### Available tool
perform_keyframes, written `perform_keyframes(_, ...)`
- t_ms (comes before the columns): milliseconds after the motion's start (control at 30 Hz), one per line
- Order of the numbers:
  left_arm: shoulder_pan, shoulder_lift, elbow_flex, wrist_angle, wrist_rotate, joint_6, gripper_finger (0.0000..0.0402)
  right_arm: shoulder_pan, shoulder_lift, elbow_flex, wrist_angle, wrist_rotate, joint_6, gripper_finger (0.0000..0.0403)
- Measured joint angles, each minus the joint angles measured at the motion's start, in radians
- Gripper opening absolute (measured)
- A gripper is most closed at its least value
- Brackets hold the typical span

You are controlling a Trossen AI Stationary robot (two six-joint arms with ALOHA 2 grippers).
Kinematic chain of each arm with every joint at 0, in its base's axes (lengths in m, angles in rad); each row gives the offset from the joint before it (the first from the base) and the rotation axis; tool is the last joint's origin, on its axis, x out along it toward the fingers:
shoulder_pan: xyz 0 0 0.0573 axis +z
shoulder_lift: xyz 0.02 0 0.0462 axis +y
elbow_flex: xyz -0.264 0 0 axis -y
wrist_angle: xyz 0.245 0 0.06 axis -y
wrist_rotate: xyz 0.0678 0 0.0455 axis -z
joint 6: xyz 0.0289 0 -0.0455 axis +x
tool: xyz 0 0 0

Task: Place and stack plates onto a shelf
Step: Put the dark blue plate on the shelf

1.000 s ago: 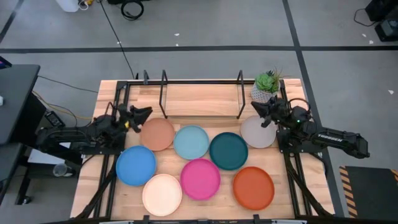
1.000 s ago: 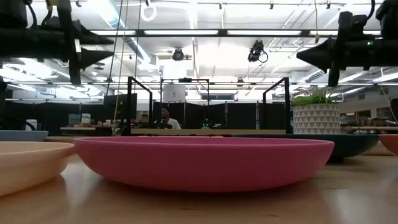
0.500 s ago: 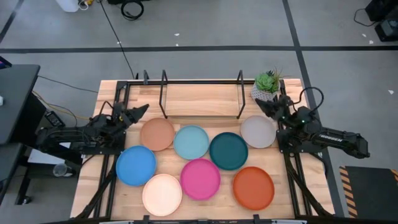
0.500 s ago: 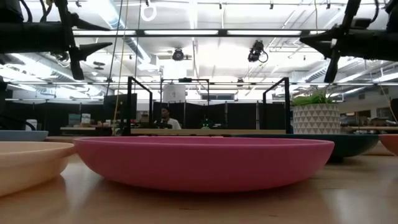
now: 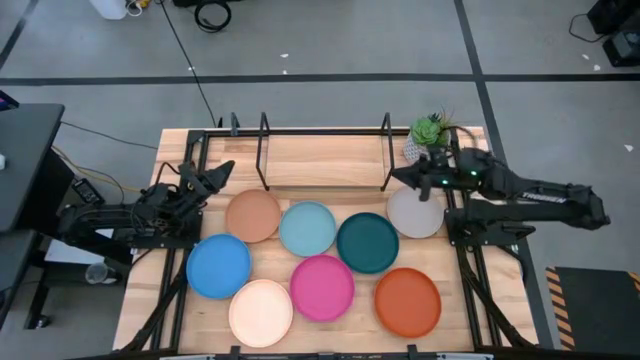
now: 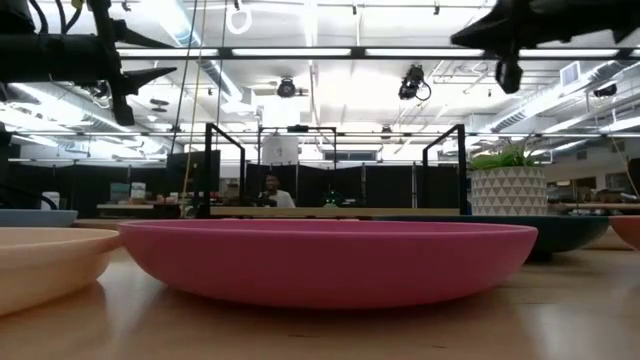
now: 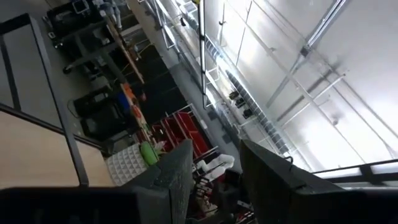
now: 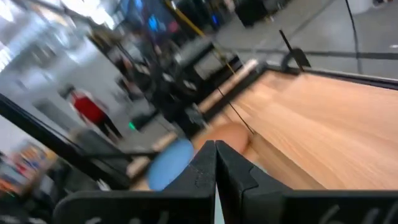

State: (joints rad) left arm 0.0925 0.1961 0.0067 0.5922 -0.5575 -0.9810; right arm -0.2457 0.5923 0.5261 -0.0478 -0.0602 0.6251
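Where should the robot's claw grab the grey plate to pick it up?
Probably its rim. The grey plate lies flat on the table, so only its raised edge offers a hold. The right claw hovers above the plate's shelf-side edge, which lies bare, while the dark teal plate crowds another side. Coming down from above onto that bare edge looks easiest.

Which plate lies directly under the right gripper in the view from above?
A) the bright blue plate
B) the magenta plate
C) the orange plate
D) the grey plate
D: in the high view the right gripper hangs over the far edge of the grey plate, next to the potted plant; the orange plate, the bright blue plate and the magenta plate lie well away from it.
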Motion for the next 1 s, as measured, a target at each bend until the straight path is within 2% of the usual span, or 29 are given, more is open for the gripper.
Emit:
perform_keyframes(133, 0.0, 0.0, 0.002, 0.067, 0.041, -0.002, 0.0141, 0.014, 0.12, 0.042, -0.029, 0.004, -0.042, 0.0009)
perform_keyframes(200, 0.0, 0.0, 0.027, 0.104, 0.107, 0.042, 0.0141, 0.022, 0.174, 0.05, -0.035, -0.03, -0.041, 0.0009)
perform_keyframes(333, -0.002, -0.001, 0.167, 0.109, 0.264, 0.141, 0.0141, 0.054, 0.277, 0.072, -0.056, -0.057, -0.02, 0.0009)
perform_keyframes(400, -0.002, 0.001, 0.248, 0.049, 0.303, 0.209, 0.0141, 0.077, 0.333, 0.095, -0.102, -0.05, -0.037, 0.0009)
perform_keyframes(533, -0.002, 0.016, 0.434, -0.18, 0.302, 0.311, 0.0141, 0.118, 0.452, 0.165, -0.204, -0.021, -0.109, 0.0009)
perform_keyframes(700, -0.001, 0.103, 0.613, -0.459, 0.298, 0.339, 0.0141, 0.146, 0.596, 0.267, -0.325, -0.027, -0.231, 0.0011)
perform_keyframes(800, -0.001, 0.167, 0.673, -0.524, 0.318, 0.339, 0.0141, 0.154, 0.662, 0.332, -0.391, -0.037, -0.292, 0.0019)
perform_keyframes(1000, -0.001, 0.286, 0.738, -0.539, 0.4, 0.34, 0.0141, 0.153, 0.741, 0.431, -0.43, -0.037, -0.365, 0.0037)
